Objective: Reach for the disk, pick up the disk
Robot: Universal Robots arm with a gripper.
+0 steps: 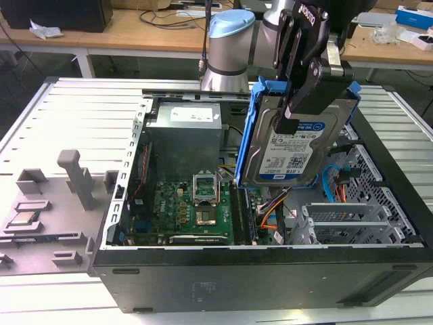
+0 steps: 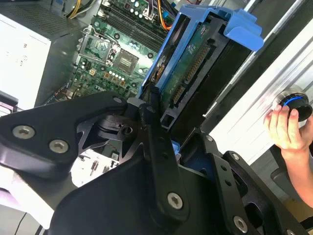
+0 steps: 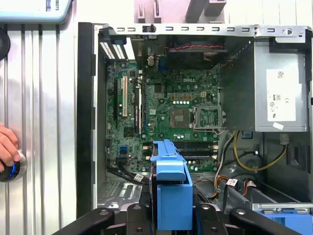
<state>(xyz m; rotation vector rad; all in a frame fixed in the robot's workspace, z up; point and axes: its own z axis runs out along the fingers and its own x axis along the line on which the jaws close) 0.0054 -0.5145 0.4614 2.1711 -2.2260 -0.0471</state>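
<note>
wrist views downward (shared motherboard [image 3: 171, 107])

The arm reaches down from its grey and pale-blue joint [image 1: 230, 47], the black wrist tilted toward the exterior view's right. The gripper [image 1: 301, 112] hangs below it, its black fingers [image 2: 156, 142] closed on the disk [image 1: 291, 145] and holding it upright in the air. A person's hand [image 2: 286, 129] rests on a round knob [image 2: 293, 103].

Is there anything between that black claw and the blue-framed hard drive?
Nothing: in the exterior view the gripper is clamped directly on the disk, holding it upright above the open computer case.
</note>
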